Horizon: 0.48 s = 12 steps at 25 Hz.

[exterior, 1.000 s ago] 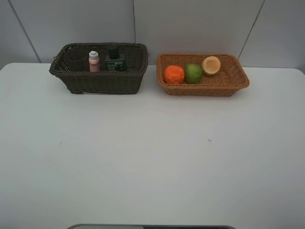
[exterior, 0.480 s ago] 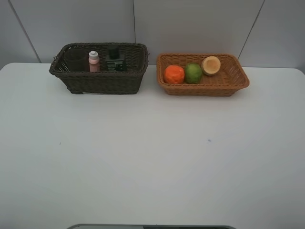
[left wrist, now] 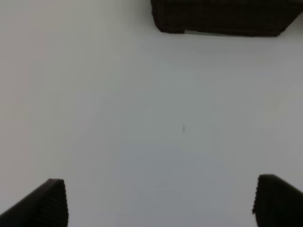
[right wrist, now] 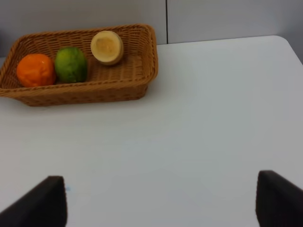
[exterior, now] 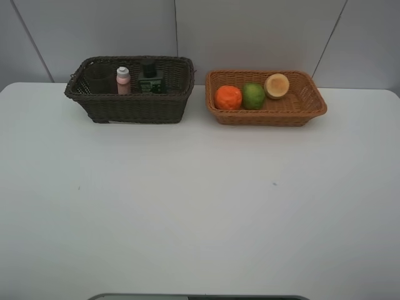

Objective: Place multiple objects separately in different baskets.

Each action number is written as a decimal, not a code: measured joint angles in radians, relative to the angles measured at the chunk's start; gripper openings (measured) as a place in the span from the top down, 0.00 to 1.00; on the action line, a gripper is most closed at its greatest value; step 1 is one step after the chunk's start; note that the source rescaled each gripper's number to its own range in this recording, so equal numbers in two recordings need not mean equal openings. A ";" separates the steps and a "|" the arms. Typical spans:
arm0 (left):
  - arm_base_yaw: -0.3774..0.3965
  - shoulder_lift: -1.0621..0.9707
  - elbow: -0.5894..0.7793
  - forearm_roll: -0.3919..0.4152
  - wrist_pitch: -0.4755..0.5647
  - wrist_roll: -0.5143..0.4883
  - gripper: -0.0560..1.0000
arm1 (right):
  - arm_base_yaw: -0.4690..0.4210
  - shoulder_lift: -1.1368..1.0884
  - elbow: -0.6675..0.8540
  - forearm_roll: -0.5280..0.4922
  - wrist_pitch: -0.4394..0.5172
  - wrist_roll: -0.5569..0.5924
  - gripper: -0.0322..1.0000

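Baskets sit side by side at the far edge of the white table [exterior: 200, 206], close to the grey wall and a little apart from each other. On the left, the deeper dark basket [exterior: 131, 106] holds three items in a row: a dim cup [exterior: 98, 78] at its left end, a pink bottle [exterior: 123, 81] with a white cap standing upright beside it, and a dark pump bottle [exterior: 150, 78] to the right of that. On the right, the shallower tan basket [exterior: 300, 109] holds the orange [exterior: 228, 97] at its left end, the lime [exterior: 253, 95] touching it, and a pale yellowish fruit [exterior: 277, 85] just beyond, nearer the back wall of the basket. No object lies loose on the table. Neither arm shows in the high view. In the left wrist view, the left gripper [left wrist: 161, 203] hangs over bare table with its two dark fingers [left wrist: 45, 205] spread wide and nothing between them; the bottom edge of the dark basket lies ahead of it. In the right wrist view, the right gripper [right wrist: 161, 205] likewise stands wide apart and empty over the table, with the tan basket and its three fruits ahead of it and well away.
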<state>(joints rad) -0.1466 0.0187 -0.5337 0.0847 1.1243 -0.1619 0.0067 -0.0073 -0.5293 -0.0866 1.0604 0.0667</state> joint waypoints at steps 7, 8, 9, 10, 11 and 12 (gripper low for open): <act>0.000 0.000 0.027 -0.011 -0.051 -0.018 0.00 | 0.000 0.000 0.000 0.000 0.000 0.000 0.30; 0.000 0.000 0.027 -0.011 -0.054 -0.018 0.00 | 0.000 0.000 0.000 0.000 0.000 0.000 0.30; 0.000 0.000 0.027 -0.011 -0.055 -0.018 0.00 | 0.000 0.000 0.000 0.000 0.000 0.000 0.30; 0.000 0.000 0.027 -0.011 -0.055 -0.018 0.00 | 0.000 0.000 0.000 0.000 0.000 0.000 0.30; 0.000 0.000 0.027 -0.011 -0.056 -0.018 0.00 | 0.000 0.000 0.000 0.000 0.000 0.000 0.30; 0.000 0.000 0.027 -0.011 -0.056 -0.018 0.00 | 0.000 0.000 0.000 0.000 0.000 0.000 0.30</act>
<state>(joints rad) -0.1466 0.0187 -0.5071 0.0735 1.0688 -0.1802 0.0067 -0.0073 -0.5293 -0.0866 1.0604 0.0667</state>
